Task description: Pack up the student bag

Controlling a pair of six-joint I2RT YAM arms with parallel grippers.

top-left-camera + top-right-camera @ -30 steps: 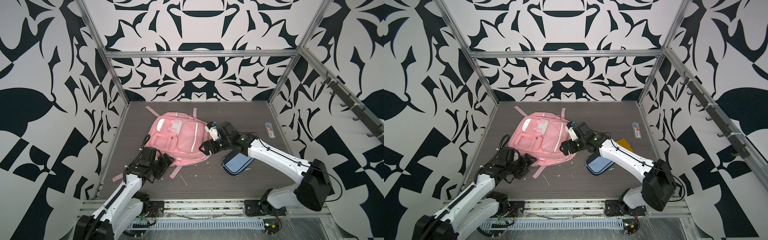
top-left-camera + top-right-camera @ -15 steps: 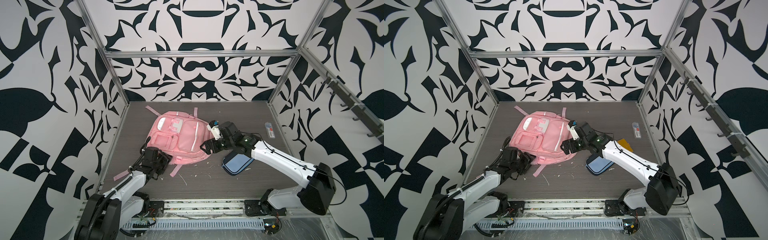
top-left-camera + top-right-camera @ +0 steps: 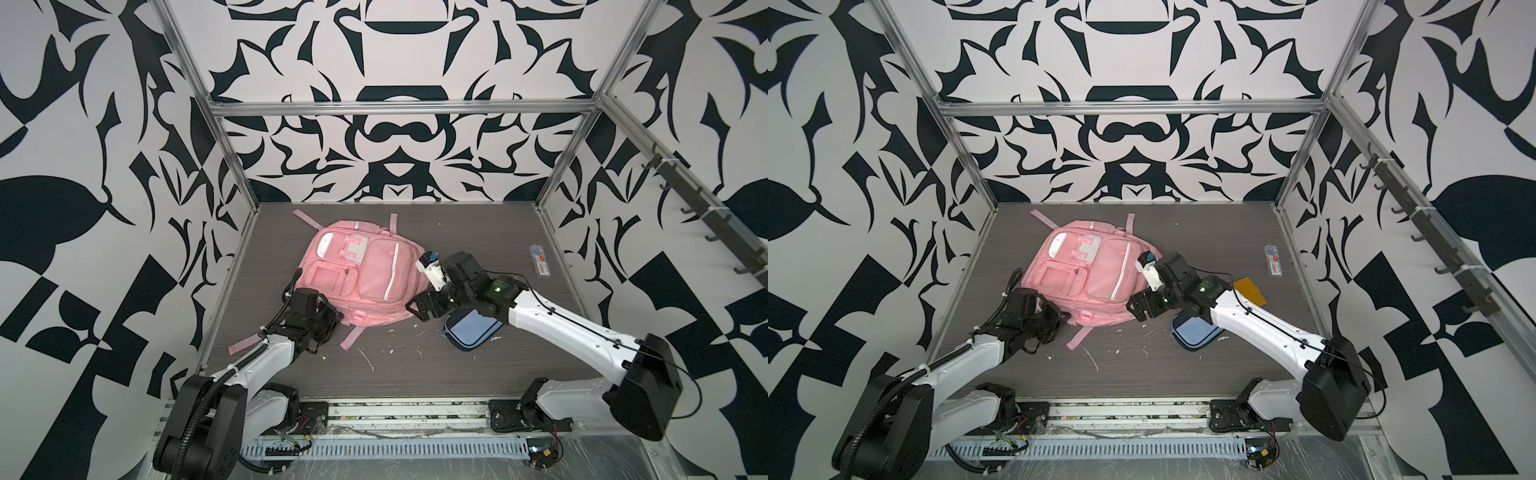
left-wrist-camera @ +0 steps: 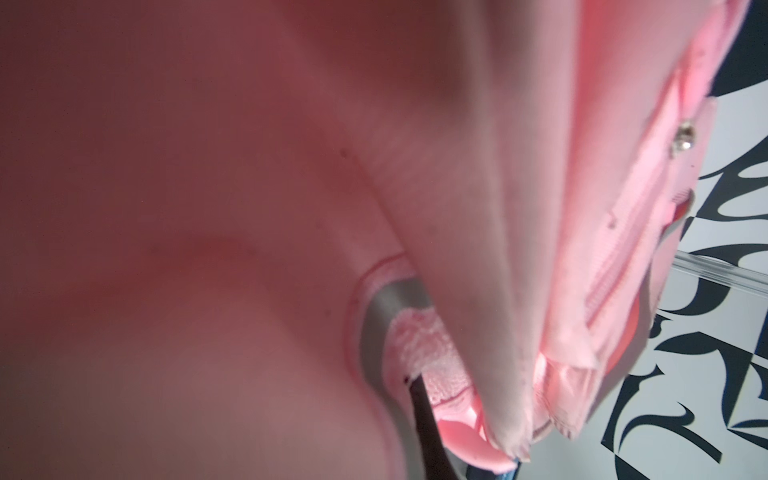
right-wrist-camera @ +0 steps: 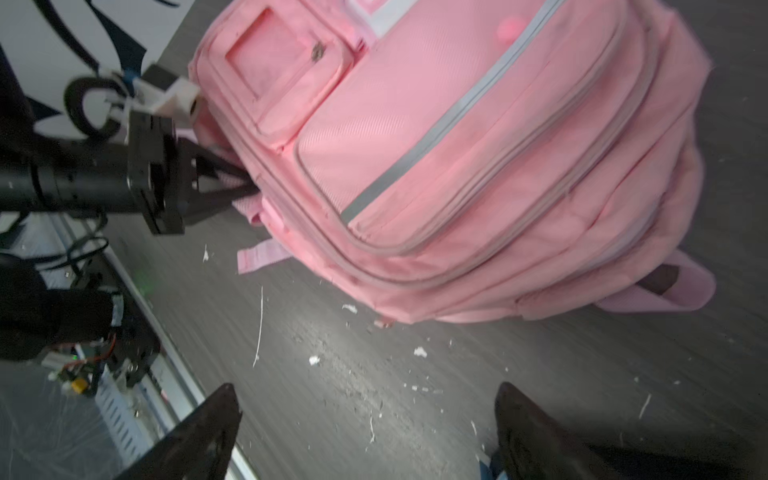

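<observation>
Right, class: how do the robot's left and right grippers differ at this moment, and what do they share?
The left gripper is shut, pinching the edge of the student bag; the right gripper is open and holds nothing. The left gripper touches the bag; the right gripper sits apart from it, its fingers spread over the table. Both have black fingers and are near the bag.

Surface: dark grey wood-grain table (image 3: 415,374), which I see in both top views.
Left of centre: pink student bag (image 3: 365,270) lying flat, pockets up, with strap ends (image 3: 351,337) trailing onto the bare top.
Right of bag: blue pencil case (image 3: 471,332), flat, partly hidden.
Behind case: orange flat piece (image 3: 1250,290); I cannot tell what.
Right edge: small clear box (image 3: 540,259) with red label, well apart.
Front: white scraps (image 3: 368,360) scattered.
</observation>
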